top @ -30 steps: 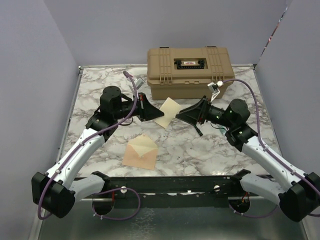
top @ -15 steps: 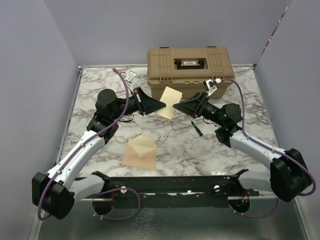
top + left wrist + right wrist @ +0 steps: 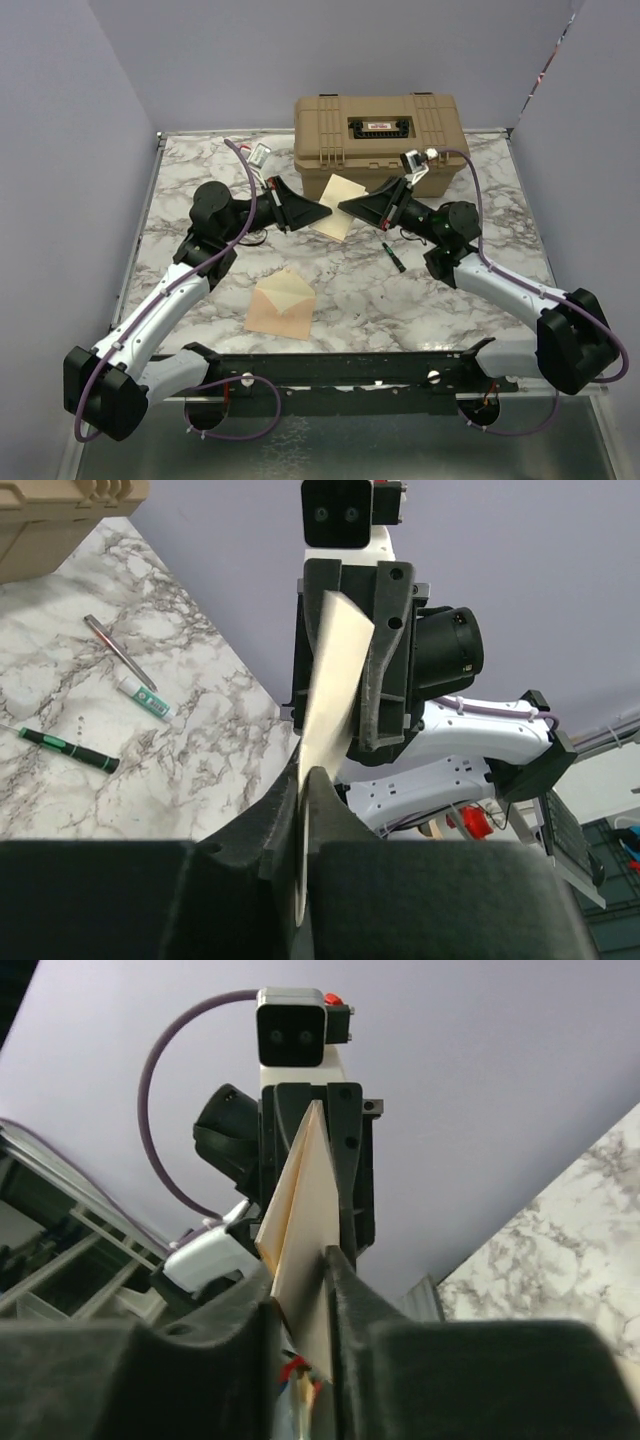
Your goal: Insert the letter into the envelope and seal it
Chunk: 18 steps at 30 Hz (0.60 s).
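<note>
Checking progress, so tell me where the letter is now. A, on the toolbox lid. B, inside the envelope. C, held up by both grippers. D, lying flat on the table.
C: the left gripper and right gripper each pinch an edge of the letter, clear of the open envelope.

- The case (image 3: 378,143) stands at the back of the table (image 3: 470,285).
- The letter (image 3: 340,190) hangs just in front of the case's left half.
- The left gripper (image 3: 322,212) pinches it from the left, the right gripper (image 3: 346,204) from the right.
- The screwdriver (image 3: 392,256) lies in front of the case's middle.
- The envelope (image 3: 281,305) lies well in front of the case's left end.
</note>
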Motion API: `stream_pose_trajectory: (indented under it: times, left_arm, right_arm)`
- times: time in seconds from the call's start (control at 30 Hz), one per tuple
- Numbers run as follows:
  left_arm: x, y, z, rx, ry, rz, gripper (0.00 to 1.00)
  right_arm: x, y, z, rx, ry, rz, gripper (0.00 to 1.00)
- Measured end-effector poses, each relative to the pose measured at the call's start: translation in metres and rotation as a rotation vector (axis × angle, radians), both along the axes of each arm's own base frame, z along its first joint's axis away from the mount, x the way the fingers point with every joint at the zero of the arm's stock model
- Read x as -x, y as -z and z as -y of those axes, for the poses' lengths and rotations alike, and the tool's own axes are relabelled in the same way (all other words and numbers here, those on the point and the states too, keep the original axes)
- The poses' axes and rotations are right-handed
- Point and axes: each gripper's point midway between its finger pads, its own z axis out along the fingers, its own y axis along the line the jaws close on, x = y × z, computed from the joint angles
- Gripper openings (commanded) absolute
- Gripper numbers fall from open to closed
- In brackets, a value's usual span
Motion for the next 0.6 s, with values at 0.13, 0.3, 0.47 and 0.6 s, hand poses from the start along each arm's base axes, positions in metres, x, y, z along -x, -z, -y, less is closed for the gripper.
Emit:
stream_pose_trajectory:
  times: [0.13, 0.3, 0.47, 0.6]
  left_arm:
    - [-0.001, 0.007, 0.000, -0.013, -0.008, -0.020, 0.79]
    - [-0.014, 0.047, -0.010, -0.142, -0.116, -0.147, 0.95]
    - [-0.024, 0.118, -0.042, -0.396, -0.307, -0.360, 0.99]
    - [-0.012, 0.186, -0.076, -0.603, -0.434, -0.554, 0.99]
  right_arm:
    - [-0.005, 0.013, -0.004, 0.050, 0.017, -0.028, 0.00]
    - [-0.023, 0.046, 0.000, 0.195, 0.139, -0.117, 0.01]
    - [-0.041, 0.087, 0.025, 0.369, 0.338, -0.226, 0.00]
    - [-0.046, 0.128, 0.044, 0.510, 0.440, -0.310, 0.00]
